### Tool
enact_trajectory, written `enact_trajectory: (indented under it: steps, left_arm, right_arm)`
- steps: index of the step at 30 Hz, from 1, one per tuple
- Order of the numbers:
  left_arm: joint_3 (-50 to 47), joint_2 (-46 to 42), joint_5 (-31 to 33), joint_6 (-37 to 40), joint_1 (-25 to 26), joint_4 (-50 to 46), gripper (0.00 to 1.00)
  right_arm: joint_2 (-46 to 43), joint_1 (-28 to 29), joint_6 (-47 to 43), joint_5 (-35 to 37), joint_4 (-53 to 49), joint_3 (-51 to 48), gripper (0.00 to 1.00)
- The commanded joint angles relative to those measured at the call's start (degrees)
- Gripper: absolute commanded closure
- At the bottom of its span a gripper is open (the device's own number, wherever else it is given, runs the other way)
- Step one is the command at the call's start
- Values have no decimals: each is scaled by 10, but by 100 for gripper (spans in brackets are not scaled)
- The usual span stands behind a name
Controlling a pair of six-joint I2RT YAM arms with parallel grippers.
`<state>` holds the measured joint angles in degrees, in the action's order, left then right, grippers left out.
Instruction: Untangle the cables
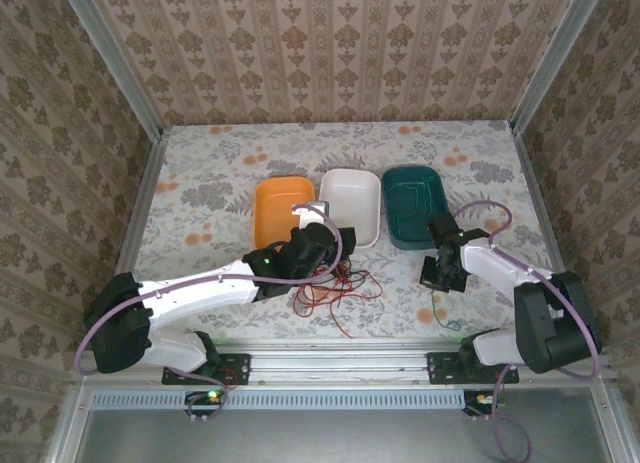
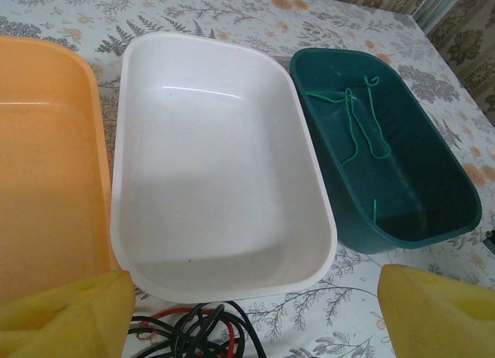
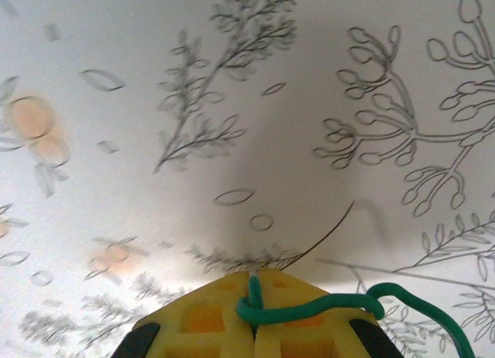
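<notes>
Nearest the arm bases, red and black cables (image 1: 335,283): lying looped over each other on the tabletop (image 1: 200,183), just short of the white tray (image 1: 350,208); sprawling loosely in the top view, bunching into a dark knot with red threaded through it in the left wrist view.

Left gripper (image 2: 249,315): hanging over that knot with fingers spread wide and gripping nothing; holding still, probably waiting.

Right gripper (image 3: 255,288): sitting low over bare tabletop near the teal tray (image 2: 402,211), clamping tight on a green cable (image 3: 325,304); likely pinching it to lift it off the tabletop and toward the tray of its own colour.

Green cable beyond the pinch: trailing off to the right in the right wrist view; appearing in the top view as no more than a faint thread running toward the near edge below the gripper.

Orange tray (image 1: 283,208) and white tray: standing side by side past the knot, both lying bare, seemingly standing ready for one colour each.

Teal tray: sitting to the right of the white one, holding a green strand (image 2: 360,122) curling across its floor; reading plainly in the left wrist view, barely registering from above; leaving unclear whether that strand and the pinched cable are one wire or two.
</notes>
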<state>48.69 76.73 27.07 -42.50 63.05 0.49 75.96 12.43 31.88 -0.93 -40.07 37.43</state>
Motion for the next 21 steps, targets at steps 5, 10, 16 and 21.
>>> enact_trajectory:
  steps: [5,10,16,21]
  left_arm:
    - [-9,-12,13,-18,5,-6,17]
    - [-10,-12,11,-29,3,-16,16]
    - [-10,-17,14,-41,3,-52,16]
    - [-18,-27,7,-59,3,-86,16]
  right_arm:
    - [-140,7,8,12,-95,76,100]
    - [-108,7,-7,4,-94,215,100]
    - [92,-8,-40,-22,-25,387,100]
    - [190,-11,-39,-9,-5,455,68]
